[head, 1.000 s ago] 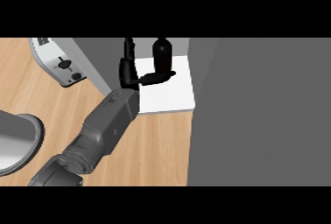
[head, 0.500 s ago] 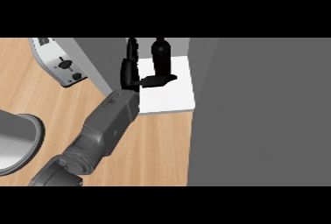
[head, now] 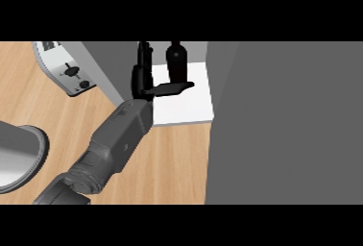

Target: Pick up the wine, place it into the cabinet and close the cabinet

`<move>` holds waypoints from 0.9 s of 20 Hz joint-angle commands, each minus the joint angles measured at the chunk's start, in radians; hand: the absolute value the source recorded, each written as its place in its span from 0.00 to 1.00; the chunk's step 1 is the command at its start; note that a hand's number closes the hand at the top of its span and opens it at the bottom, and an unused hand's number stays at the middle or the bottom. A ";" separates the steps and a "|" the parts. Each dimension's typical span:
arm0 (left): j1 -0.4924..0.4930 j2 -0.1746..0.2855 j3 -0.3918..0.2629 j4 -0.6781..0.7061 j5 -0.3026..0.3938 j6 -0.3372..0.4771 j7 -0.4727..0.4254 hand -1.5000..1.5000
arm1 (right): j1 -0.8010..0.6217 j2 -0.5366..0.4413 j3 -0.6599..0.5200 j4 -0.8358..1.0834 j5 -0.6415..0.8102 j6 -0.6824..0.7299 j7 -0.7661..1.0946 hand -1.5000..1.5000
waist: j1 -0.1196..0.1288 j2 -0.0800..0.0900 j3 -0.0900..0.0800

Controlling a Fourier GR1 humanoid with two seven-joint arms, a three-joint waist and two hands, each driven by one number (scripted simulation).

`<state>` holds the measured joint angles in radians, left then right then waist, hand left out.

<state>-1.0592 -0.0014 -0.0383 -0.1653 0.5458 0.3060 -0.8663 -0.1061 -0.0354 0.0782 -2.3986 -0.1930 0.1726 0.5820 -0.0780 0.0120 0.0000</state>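
The wine bottle is dark and stands upright on the white cabinet shelf, near the top of the head view. My left hand is just left of it, reaching in from the lower left. Its fingers point straight up and a strip of white shelf shows between them and the bottle. The thumb sticks out to the right, just below the bottle's base. The hand is open. No right hand appears.
A large grey cabinet panel fills the right side. The cabinet's grey left wall borders the shelf. A silver toaster stands at the upper left, and a round metal vessel sits at the left edge on the wooden counter.
The fingers have straightened and drawn slightly away from the bottle. The bottle stays upright on the shelf, and the arm has barely moved.
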 commanded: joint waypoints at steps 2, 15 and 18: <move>0.112 0.001 -0.031 -0.032 0.062 -0.065 0.007 0.00 | 0.014 0.029 0.060 -0.085 0.040 -0.046 0.049 0.00 | 0.031 -0.010 -0.001; 0.399 0.001 -0.533 -0.563 0.297 0.277 0.071 0.00 | 0.100 -0.017 -0.031 -0.115 -0.038 -0.006 0.020 0.00 | 0.048 -0.017 0.001; 0.446 0.001 -0.539 -0.663 0.260 0.302 0.097 0.00 | 0.096 0.002 0.018 -0.175 0.015 -0.045 0.063 0.00 | 0.067 -0.018 0.000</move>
<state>-0.6899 0.0001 -0.4988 -0.6891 0.7961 0.5254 -0.7868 -0.0934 -0.0514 0.0564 -2.4200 -0.1820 0.1404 0.6103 -0.0231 -0.0041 0.0000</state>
